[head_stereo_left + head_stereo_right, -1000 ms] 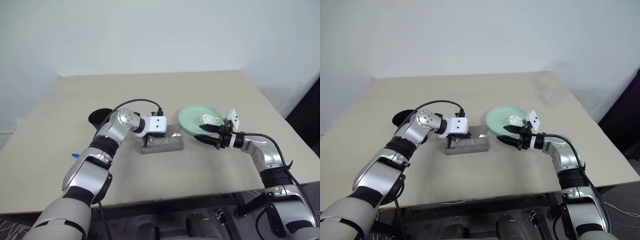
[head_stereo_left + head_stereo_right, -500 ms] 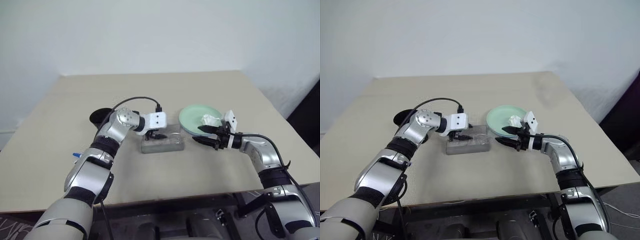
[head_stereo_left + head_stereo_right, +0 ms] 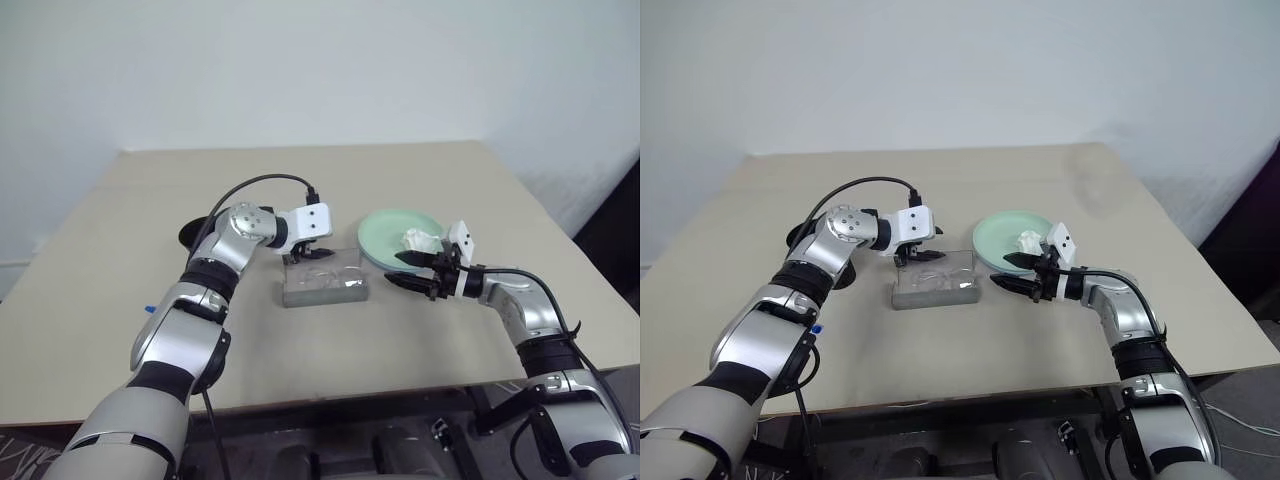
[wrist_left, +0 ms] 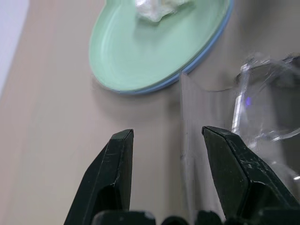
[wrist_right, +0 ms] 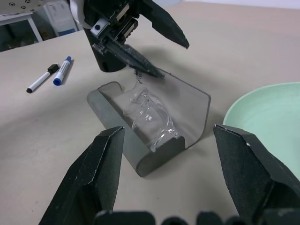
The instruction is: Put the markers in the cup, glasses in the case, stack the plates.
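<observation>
Glasses (image 5: 152,115) lying inside the open case (image 5: 140,161), mid-table. Left gripper (image 3: 307,256) just above the case's far edge, fingers parted, nothing held. Right gripper (image 3: 412,272) near the case's right end, jaws wide, empty. Plates (image 3: 385,232) stacked already, green on blue, tissue (image 3: 422,240) on top. Markers (image 5: 49,76) flat on the table beside the cup (image 3: 196,234), not yet in. Glasses step looks finished. Next, probably: left arm across to the markers, low flat pinch on thin barrels, then lift over the cup rim.
</observation>
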